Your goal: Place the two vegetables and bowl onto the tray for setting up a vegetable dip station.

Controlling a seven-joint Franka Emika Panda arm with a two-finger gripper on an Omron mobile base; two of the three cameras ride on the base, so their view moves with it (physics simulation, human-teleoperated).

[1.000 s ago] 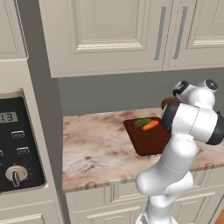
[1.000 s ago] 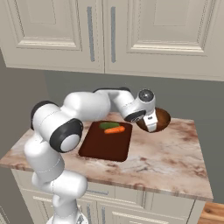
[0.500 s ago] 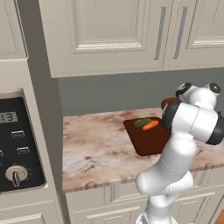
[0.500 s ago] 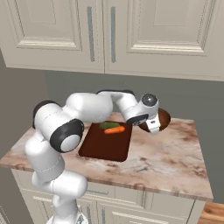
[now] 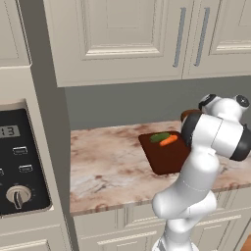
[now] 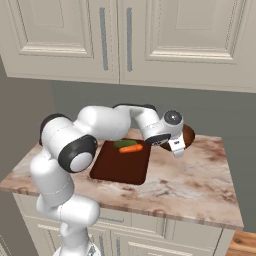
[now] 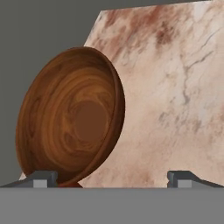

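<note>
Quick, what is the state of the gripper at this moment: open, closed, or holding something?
Gripper: open, jaws wide apart, holding nothing; the bowl sits just ahead by one fingertip, not gripped.

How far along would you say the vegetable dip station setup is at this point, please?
Done: the carrot and cucumber lie on the tray. In hand: the open pincer is at the bowl, one fingertip near its rim, nothing gripped. Left: grasping the bowl, which sits on the counter right of the tray, and moving it onto the tray.
</note>
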